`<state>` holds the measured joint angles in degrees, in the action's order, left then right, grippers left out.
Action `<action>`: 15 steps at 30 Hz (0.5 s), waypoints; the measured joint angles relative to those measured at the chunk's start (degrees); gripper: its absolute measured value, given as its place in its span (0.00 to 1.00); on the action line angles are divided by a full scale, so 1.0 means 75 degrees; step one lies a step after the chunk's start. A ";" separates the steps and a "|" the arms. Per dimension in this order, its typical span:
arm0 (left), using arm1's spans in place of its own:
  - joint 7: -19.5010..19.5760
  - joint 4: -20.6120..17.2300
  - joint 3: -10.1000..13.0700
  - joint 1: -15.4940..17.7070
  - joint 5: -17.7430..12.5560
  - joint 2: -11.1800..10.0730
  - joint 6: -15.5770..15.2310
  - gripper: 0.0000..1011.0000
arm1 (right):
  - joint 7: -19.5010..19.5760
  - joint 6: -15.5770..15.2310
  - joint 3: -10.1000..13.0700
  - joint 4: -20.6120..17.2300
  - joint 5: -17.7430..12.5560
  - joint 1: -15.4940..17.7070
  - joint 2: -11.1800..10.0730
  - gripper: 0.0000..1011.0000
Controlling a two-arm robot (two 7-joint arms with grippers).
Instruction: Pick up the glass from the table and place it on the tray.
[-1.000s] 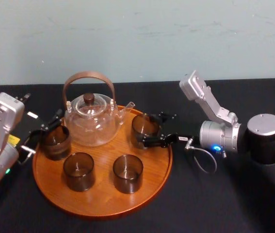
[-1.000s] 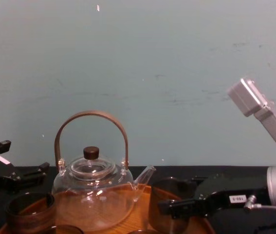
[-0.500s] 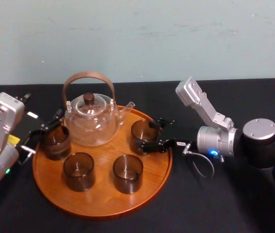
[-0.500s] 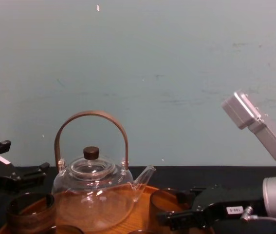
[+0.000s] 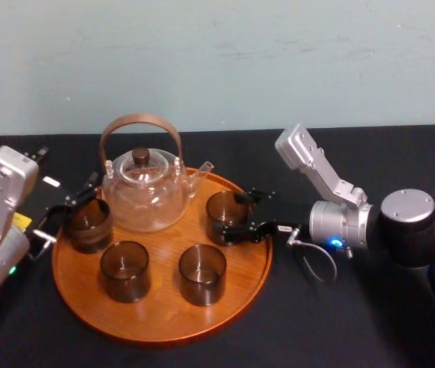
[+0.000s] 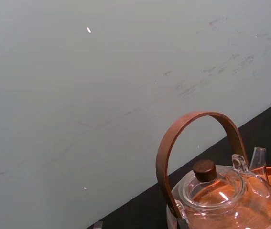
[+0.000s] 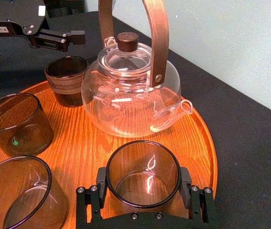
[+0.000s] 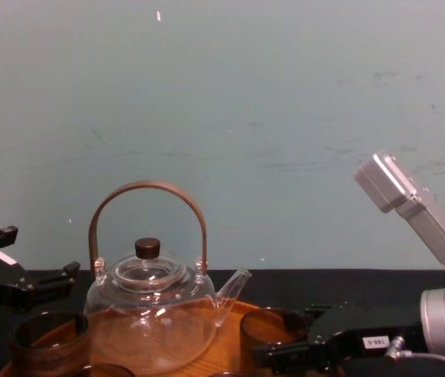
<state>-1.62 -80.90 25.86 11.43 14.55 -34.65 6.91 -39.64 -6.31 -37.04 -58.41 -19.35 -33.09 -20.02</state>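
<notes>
Two black fingers (image 7: pixel 97 191) of the right gripper (image 5: pixel 236 212) press on a round, smoky clear glass (image 7: pixel 142 167), one finger on each side. The gripper is closed only as far as the glass lets it, and it holds nothing else. It comes in low from the side, so the glass stays upright and does not tip.

The glass is over the right part of the big round orange-brown wooden tray (image 5: pixel 163 318), inside the raised rim. I think it sits on the wood or just above it, but I cannot tell which. It is in a free spot near the spout of the clear glass teapot with the brown curved handle (image 5: pixel 142 195), not touching it.

A second smoky glass (image 5: pixel 124 270) and a third smoky glass (image 5: pixel 202 274) stand apart at the front of the tray, so nothing bumps. A darker cup with a brown band (image 5: pixel 88 224) stands at the tray's left side.

I think the job is almost done. The gripper only has to let go and pull back gently.

The left gripper (image 7: pixel 73 40) waits near the darker cup, over the black table (image 5: pixel 340 322).
</notes>
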 joint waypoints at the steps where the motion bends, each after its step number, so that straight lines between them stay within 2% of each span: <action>1: 0.0000 0.0000 0.0000 0.0000 0.0000 0.0000 0.0000 0.99 | 0.0000 -0.0002 0.0000 0.0000 0.0000 0.0000 -0.0001 0.89; 7: 0.0000 0.0000 0.0000 0.0000 0.0000 0.0000 0.0000 0.99 | 0.0000 -0.0022 -0.0008 0.0001 0.0006 0.0005 -0.0005 0.89; 12: 0.0000 0.0000 0.0000 0.0000 0.0000 0.0000 0.0000 0.99 | -0.0001 -0.0057 -0.0020 0.0011 0.0034 0.0014 -0.0011 0.98; 15: 0.0000 0.0000 0.0000 0.0000 0.0000 0.0000 0.0000 0.99 | -0.0002 -0.0056 -0.0018 0.0010 0.0034 0.0014 -0.0012 0.99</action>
<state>-1.62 -80.90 25.86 11.43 14.55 -34.65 6.91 -39.65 -6.74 -37.17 -58.33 -19.10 -32.99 -20.11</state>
